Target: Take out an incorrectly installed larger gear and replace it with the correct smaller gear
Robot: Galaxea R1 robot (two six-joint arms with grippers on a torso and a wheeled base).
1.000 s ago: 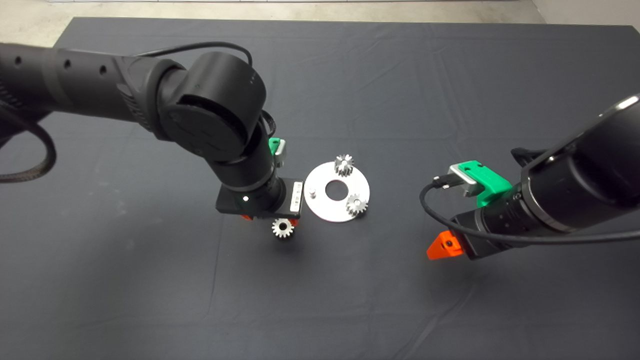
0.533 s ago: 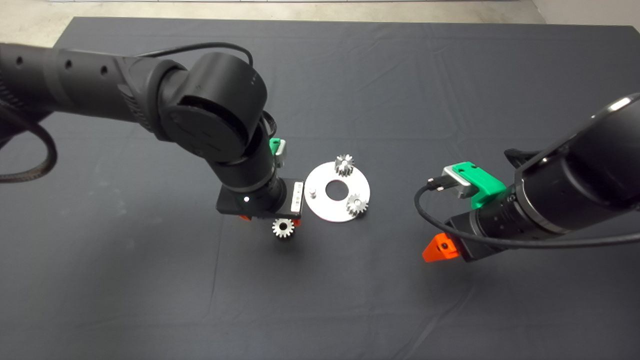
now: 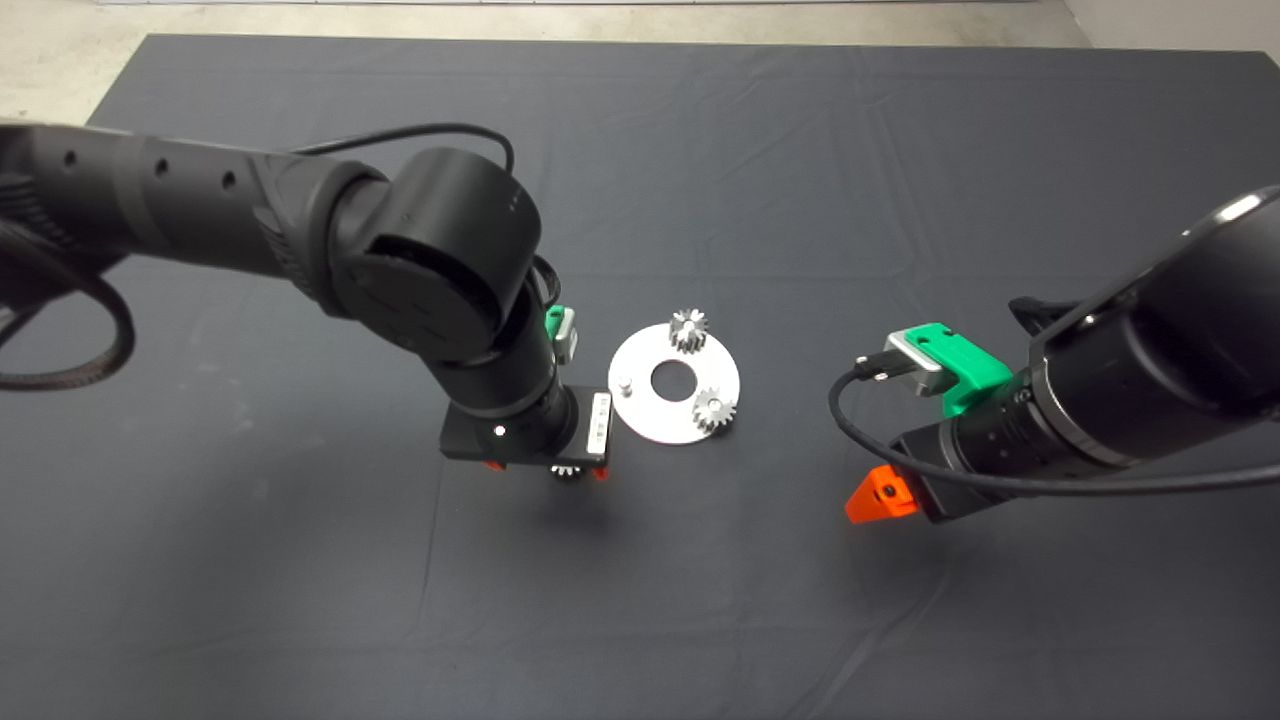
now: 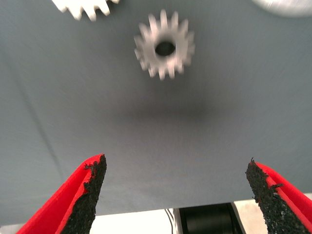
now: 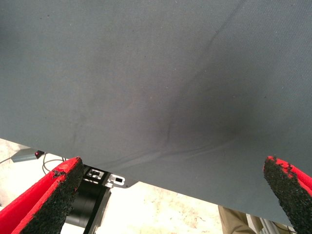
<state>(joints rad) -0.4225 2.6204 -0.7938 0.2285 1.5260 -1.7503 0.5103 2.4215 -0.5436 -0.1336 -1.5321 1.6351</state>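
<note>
Left gripper (image 3: 548, 466) moved slightly toward the mat's (image 3: 700, 600) near edge, now covering nearly all of the loose gear (image 4: 165, 47) beside the disc (image 3: 640, 405) in the head view. Right gripper (image 3: 880, 497) shifted slightly leftward, toward the disc.

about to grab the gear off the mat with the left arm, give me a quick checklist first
1. Left gripper open: ok, fingers wide apart.
2. Loose gear flat on the mat, hole up: ok.
3. Gear between the fingers: not ok, it lies beyond the fingertips.
4. It is the smaller gear: cannot tell; a second gear lies close by.
5. Pin on the round plate free: ok, bare.
6. Right gripper out of the way: ok, open over bare mat, apart from the plate.
</note>
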